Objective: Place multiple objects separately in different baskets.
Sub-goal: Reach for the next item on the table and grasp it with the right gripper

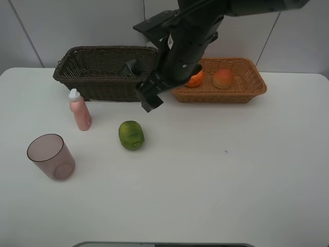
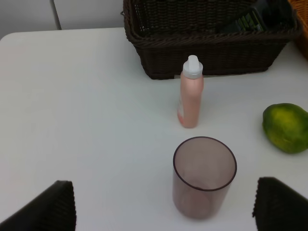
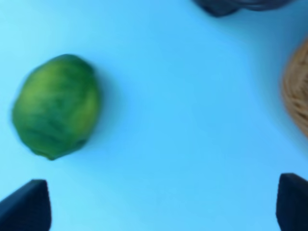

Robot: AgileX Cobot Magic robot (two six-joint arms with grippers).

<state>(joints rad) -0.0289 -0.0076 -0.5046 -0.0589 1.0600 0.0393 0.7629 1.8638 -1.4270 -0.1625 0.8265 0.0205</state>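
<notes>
The green fruit (image 1: 131,135) was noted on the table (image 1: 216,180), in front of the dark basket (image 1: 77,72) and not yet in either basket. The right claw (image 3: 159,206) was found spread wide and empty, just basket-side of the fruit. The fruit was offset toward one jaw, not centred between them. The left claw (image 2: 164,208) was also wide and empty, nearest the cup (image 2: 204,175). The right arm was judged nearer the fruit. The fruit was slightly oval, with a mottled, smooth rind, and was judged liable to roll. The basket was of coarse woven wicker.
</notes>
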